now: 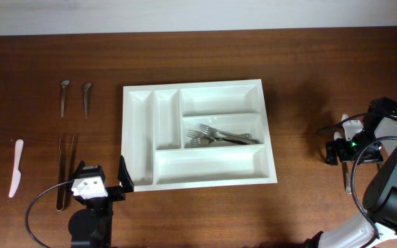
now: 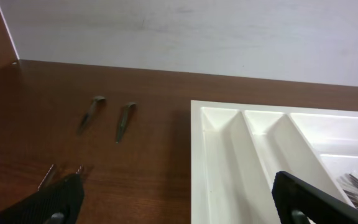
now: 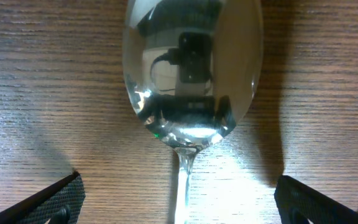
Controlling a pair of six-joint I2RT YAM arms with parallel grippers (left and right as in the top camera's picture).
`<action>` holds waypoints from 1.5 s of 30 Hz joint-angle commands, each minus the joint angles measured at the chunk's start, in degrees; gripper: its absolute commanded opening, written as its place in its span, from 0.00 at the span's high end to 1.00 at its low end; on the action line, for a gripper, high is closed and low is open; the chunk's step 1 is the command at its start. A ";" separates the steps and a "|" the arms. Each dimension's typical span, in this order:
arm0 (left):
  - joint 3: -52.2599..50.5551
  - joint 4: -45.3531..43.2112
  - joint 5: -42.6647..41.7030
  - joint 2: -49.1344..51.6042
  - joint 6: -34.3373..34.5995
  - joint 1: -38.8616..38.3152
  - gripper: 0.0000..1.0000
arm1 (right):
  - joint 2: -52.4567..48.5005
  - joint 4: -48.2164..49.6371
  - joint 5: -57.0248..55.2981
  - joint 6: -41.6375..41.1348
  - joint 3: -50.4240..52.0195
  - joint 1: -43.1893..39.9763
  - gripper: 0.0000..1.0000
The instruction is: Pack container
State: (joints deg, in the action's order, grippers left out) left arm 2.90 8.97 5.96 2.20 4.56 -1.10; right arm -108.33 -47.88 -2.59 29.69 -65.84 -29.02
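Tray [image 1: 138, 138] sits mid counter [image 1: 309, 69], approx 3 forks [image 1: 219, 136] in its middle crosswise slot. Your left fingers [image 2: 58, 199]: wide open, empty, by tray's near-left corner. Right fingers [image 3: 319, 202]: open, empty, over 1 spoon [image 3: 191, 81].

The container [image 1: 138, 138] lies mid-table, with forks [image 1: 219, 136] in the middle of its three crosswise compartments. Left of it, two small spoons [image 1: 63, 98] lie side by side at the far side. Nearer me lie tongs [image 1: 65, 169] (or paired sticks, I cannot tell), with a knife [image 1: 16, 167] leftmost. My left pincer [image 1: 102, 176] sits by the container's near left corner. Well to the right, a spoon [image 3: 188, 81] lies under my right pincer [image 3: 182, 202].
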 commanded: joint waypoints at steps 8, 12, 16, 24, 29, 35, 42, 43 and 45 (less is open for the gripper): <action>-0.28 -0.15 -0.61 -0.15 0.13 -0.22 0.01 | -2.64 0.17 -3.80 -2.12 -0.07 0.66 0.13; -0.28 -0.17 -0.61 -0.15 0.11 -0.22 0.01 | -2.64 -0.09 -5.27 -2.89 -0.07 0.68 0.20; -0.28 -0.15 -0.61 -0.15 0.13 -0.22 0.01 | -2.64 -0.31 -5.86 -3.21 -0.07 0.66 0.33; -0.28 -0.15 -0.61 -0.15 0.11 -0.22 0.01 | -2.64 -0.17 -5.84 -3.21 -0.07 0.68 0.69; -0.28 -0.15 -0.61 -0.15 0.11 -0.22 0.01 | -2.64 -0.04 -5.60 -3.21 -0.07 0.68 0.77; -0.28 -0.15 -0.61 -0.15 0.13 -0.22 0.01 | -2.64 0.00 -5.60 -3.21 -0.07 0.68 0.82; -0.28 -0.15 -0.61 -0.15 0.13 -0.22 0.01 | -2.64 0.22 -5.42 -3.19 -0.07 1.70 0.90; -0.28 -0.15 -0.61 -0.15 0.13 -0.22 0.01 | -2.64 0.33 -5.44 -3.21 -0.09 2.03 0.90; -0.28 -0.15 -0.61 -0.15 0.13 -0.22 0.01 | -2.64 0.37 -5.46 -3.19 -0.09 2.45 0.91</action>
State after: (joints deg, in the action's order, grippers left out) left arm 2.90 8.97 5.96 2.20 4.56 -1.10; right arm -108.84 -48.07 -7.38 26.92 -66.17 -27.62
